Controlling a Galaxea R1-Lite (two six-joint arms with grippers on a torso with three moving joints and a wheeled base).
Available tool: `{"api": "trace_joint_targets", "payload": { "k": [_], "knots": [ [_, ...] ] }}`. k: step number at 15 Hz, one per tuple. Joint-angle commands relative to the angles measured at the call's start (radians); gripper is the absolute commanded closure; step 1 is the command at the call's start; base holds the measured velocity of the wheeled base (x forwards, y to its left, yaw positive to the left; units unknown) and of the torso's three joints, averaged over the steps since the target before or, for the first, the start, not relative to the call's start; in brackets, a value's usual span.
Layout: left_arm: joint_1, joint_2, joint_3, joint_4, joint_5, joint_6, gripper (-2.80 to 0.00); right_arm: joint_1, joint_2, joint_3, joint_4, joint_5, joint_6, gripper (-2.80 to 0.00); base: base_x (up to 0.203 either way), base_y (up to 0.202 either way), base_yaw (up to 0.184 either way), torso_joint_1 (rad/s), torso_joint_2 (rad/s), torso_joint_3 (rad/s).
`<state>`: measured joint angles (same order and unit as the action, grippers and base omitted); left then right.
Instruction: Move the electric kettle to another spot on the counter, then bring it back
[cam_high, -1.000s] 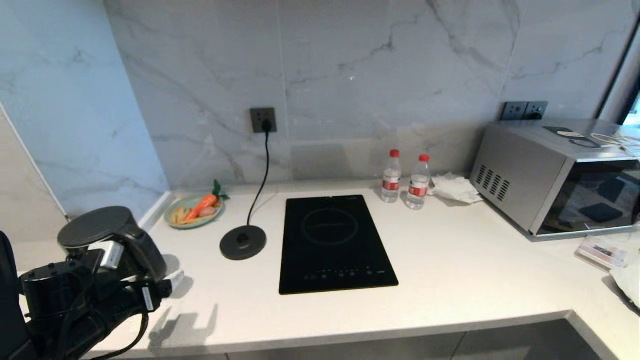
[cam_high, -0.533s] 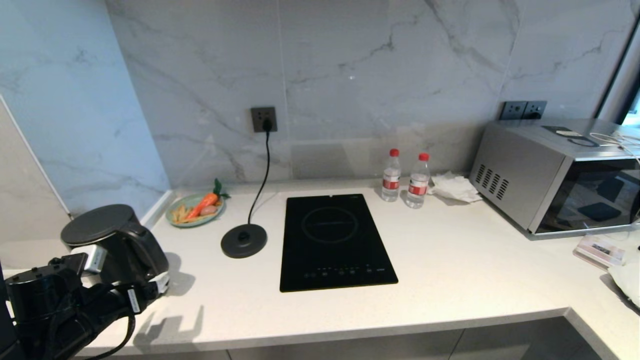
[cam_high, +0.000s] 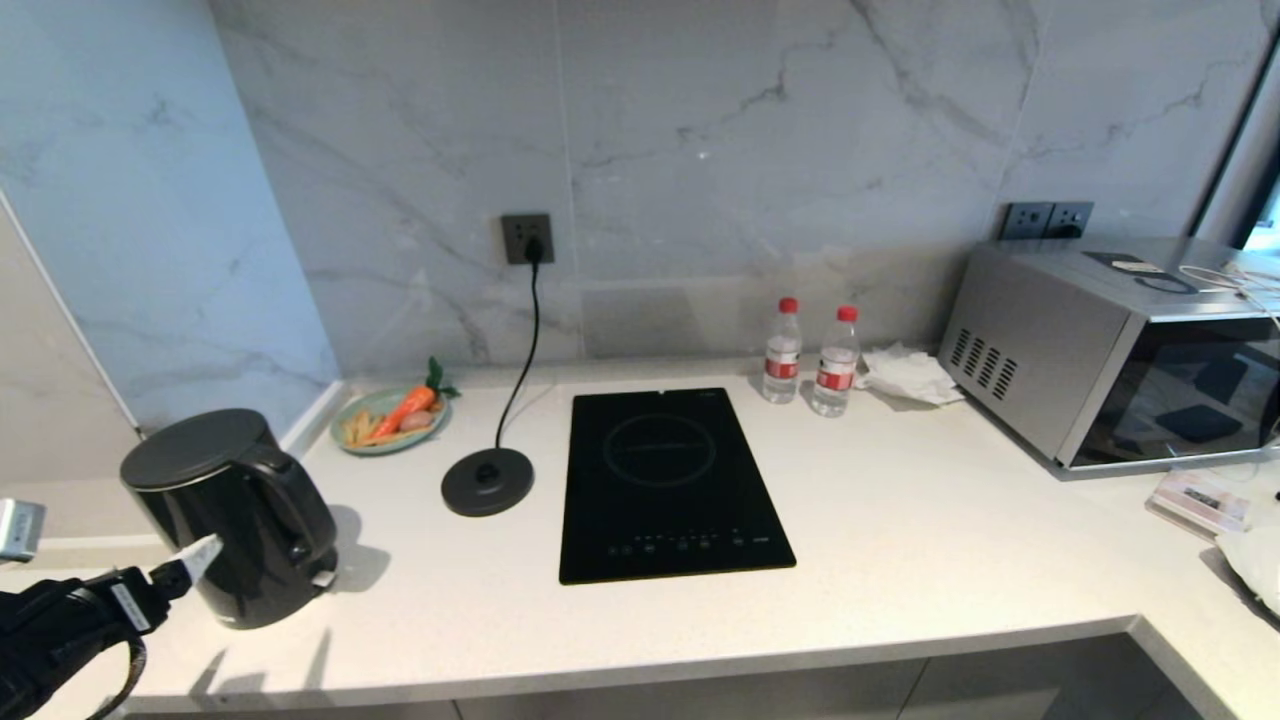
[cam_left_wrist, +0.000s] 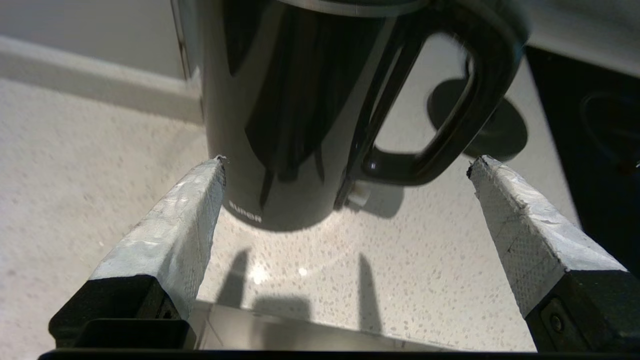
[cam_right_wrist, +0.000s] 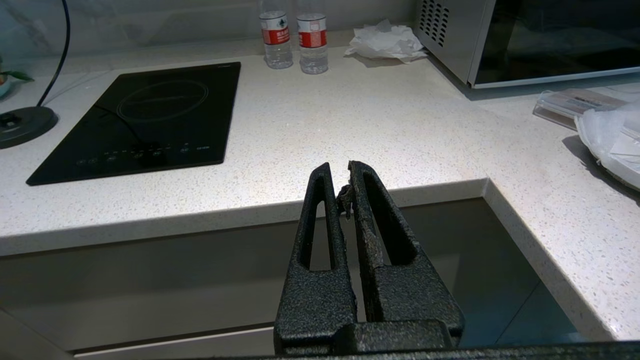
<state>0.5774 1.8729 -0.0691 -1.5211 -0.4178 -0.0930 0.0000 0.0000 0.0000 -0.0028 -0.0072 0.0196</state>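
The glossy black electric kettle stands upright on the white speckled counter at its far left end, handle turned toward the hob. My left gripper hangs just in front of it, open, holding nothing. In the left wrist view the kettle rises just beyond the grey-padded fingers, and the left gripper is clear of body and handle. Only bare counter lies between the jaws. My right gripper is shut and empty, parked below and in front of the counter's front edge.
The kettle's corded base disc sits between the kettle and the black hob. A plate of vegetables is at the back left. Two water bottles, a crumpled tissue and a microwave stand to the right.
My left gripper has drawn back from around the kettle's handle toward the front left, out of most of the head view. The kettle stays standing where it was.
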Motion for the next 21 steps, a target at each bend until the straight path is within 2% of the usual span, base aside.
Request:
{"api": "trace_joint_targets", "payload": {
  "k": [1, 4, 6, 7, 10, 11, 12, 15, 17, 18, 20, 21],
  "knots": [
    [0.097, -0.152, 0.002, -0.009, -0.080, -0.023, -2.80, 0.000, 0.000, 0.000, 0.000, 0.000, 0.000, 0.00, 0.000, 0.000, 0.000, 0.000, 0.00, 0.000],
    [0.240, -0.303, -0.045, -0.009, -0.173, -0.137, -2.80, 0.000, 0.000, 0.000, 0.000, 0.000, 0.000, 0.00, 0.000, 0.000, 0.000, 0.000, 0.00, 0.000],
    [0.283, -0.459, -0.109, 0.051, -0.233, -0.198, -2.80, 0.000, 0.000, 0.000, 0.000, 0.000, 0.000, 0.00, 0.000, 0.000, 0.000, 0.000, 0.00, 0.000],
    [0.289, -0.549, -0.156, 0.154, -0.250, -0.234, -2.80, 0.000, 0.000, 0.000, 0.000, 0.000, 0.000, 0.00, 0.000, 0.000, 0.000, 0.000, 0.00, 0.000],
    [0.296, -0.794, -0.396, 0.745, -0.325, -0.338, -2.80, 0.000, 0.000, 0.000, 0.000, 0.001, 0.000, 0.00, 0.000, 0.000, 0.000, 0.000, 0.00, 0.000],
    [0.293, -0.843, -0.452, 0.857, -0.364, -0.363, -2.80, 0.000, 0.000, 0.000, 0.000, 0.000, 0.000, 0.00, 0.000, 0.000, 0.000, 0.000, 0.00, 0.000],
    [0.270, -0.866, -0.470, 0.892, -0.399, -0.382, -2.80, 0.000, 0.000, 0.000, 0.000, 0.000, 0.000, 0.00, 0.000, 0.000, 0.000, 0.000, 0.00, 0.000],
    [0.155, -0.923, -0.455, 0.897, -0.404, -0.407, -2.80, 0.000, 0.000, 0.000, 0.000, 0.001, 0.000, 0.00, 0.000, 0.000, 0.000, 0.000, 0.00, 0.000],
    [0.112, -0.935, -0.448, 0.901, -0.396, -0.402, -2.80, -0.003, 0.000, 0.000, 0.000, 0.000, 0.000, 0.00, 0.000, 0.000, 0.000, 0.000, 0.00, 0.000],
    [0.047, -0.936, -0.448, 0.909, -0.370, -0.390, -2.80, -0.002, 0.000, 0.000, 0.000, 0.001, 0.000, 0.00, 0.000, 0.000, 0.000, 0.000, 0.00, 0.000],
    [-0.109, -0.948, -0.441, 0.983, -0.221, -0.282, -2.80, -0.002, 0.000, 0.000, 0.000, 0.000, 0.000, 0.00, 0.000, 0.000, 0.000, 0.000, 0.00, 0.000],
    [-0.232, -0.967, -0.435, 1.042, -0.120, -0.223, -2.80, -0.002, 0.000, 0.000, 0.000, 0.000, 0.000, 0.00, 0.000, 0.000, 0.000, 0.000, 0.00, 0.000]
  ]
}}
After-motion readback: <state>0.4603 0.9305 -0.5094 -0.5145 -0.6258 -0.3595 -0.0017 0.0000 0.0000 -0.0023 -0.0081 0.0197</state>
